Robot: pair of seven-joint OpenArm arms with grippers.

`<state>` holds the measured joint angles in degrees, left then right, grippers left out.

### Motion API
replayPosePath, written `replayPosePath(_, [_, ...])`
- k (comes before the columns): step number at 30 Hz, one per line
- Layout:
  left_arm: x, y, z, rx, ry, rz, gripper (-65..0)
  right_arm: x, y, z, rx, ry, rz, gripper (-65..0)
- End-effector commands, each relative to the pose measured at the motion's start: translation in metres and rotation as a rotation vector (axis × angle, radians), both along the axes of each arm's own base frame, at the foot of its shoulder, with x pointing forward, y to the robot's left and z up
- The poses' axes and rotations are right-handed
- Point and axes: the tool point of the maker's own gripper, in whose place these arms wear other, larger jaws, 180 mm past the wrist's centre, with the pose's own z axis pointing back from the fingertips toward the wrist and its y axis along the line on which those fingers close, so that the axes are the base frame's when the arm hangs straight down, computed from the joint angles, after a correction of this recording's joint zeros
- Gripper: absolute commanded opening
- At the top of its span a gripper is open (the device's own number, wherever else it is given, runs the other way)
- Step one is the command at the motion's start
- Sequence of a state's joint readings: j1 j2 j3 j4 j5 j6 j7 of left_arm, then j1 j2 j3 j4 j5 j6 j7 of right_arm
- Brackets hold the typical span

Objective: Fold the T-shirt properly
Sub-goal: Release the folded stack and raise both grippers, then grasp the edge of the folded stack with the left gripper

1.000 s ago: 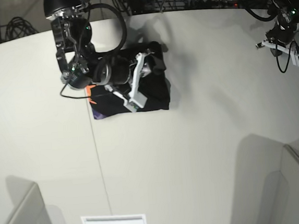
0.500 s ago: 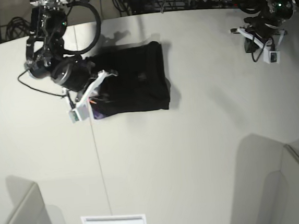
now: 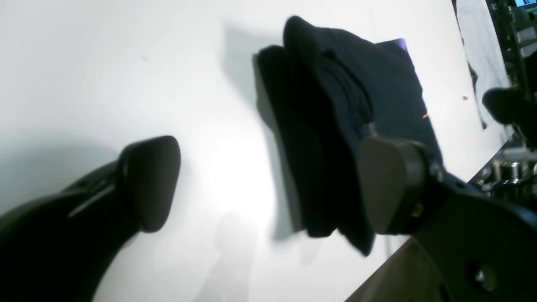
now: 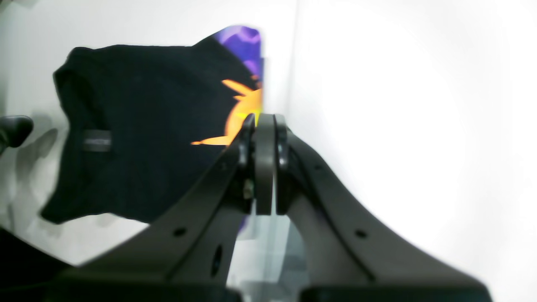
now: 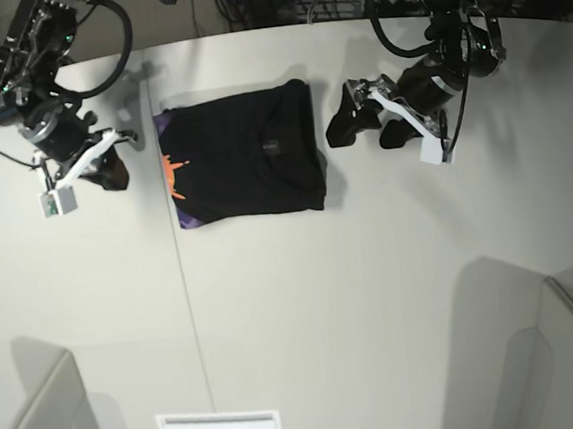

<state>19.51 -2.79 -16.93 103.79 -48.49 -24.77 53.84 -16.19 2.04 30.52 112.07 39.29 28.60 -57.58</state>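
Base view: T-shirt (image 5: 244, 156) lies folded on table (image 5: 374, 297) btwn grippers; left gripper (image 5: 364, 127) spread wide, right gripper (image 5: 114, 174) pinched empty. Soft, light, limp cloth, prob. best pinched at layered edge.

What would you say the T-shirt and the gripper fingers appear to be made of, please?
The T-shirt looks like soft matte black cloth: it lies in limp folded layers, with a purple and orange print at one edge. The left gripper fingers look like smooth, dull dark plastic or rubber; which one is unclear.
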Motion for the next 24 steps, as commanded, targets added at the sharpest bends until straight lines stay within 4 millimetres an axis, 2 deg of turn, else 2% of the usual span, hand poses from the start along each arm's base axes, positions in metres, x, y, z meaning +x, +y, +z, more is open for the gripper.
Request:
replayPosePath(1, [0.011,-0.004,0.014,-0.028,-0.052,0.006,0.0,0.005,-0.004,0.012,-0.009,-0.055,0.006,-65.0])
replayPosePath(5, [0.019,-0.017,0.009,-0.086,-0.038,0.027,0.0,0.002,-0.016,0.013,-0.036,-0.067,0.000,-65.0])
replayPosePath(8, [0.022,-0.023,-0.005,-0.118,0.004,0.036,0.0,0.002,-0.015,0.013,-0.036,-0.066,0.003,-65.0])
replayPosePath(11, [0.021,-0.048,-0.016,-0.149,0.044,-0.028,0.0,0.002,-0.015,0.012,-0.035,-0.065,0.003,-65.0])
replayPosePath(13, [0.017,-0.058,-0.027,-0.165,0.111,-0.021,0.0,0.001,-0.016,0.012,-0.037,-0.065,-0.001,-65.0])
replayPosePath(22, [0.021,-0.072,-0.058,-0.185,0.297,0.045,0.0,0.001,-0.017,0.013,-0.037,-0.065,-0.003,-65.0])
replayPosePath(24, [0.023,-0.080,-0.058,-0.184,0.309,0.030,-5.3,0.001,-0.017,0.013,-0.037,-0.065,-0.003,-65.0])
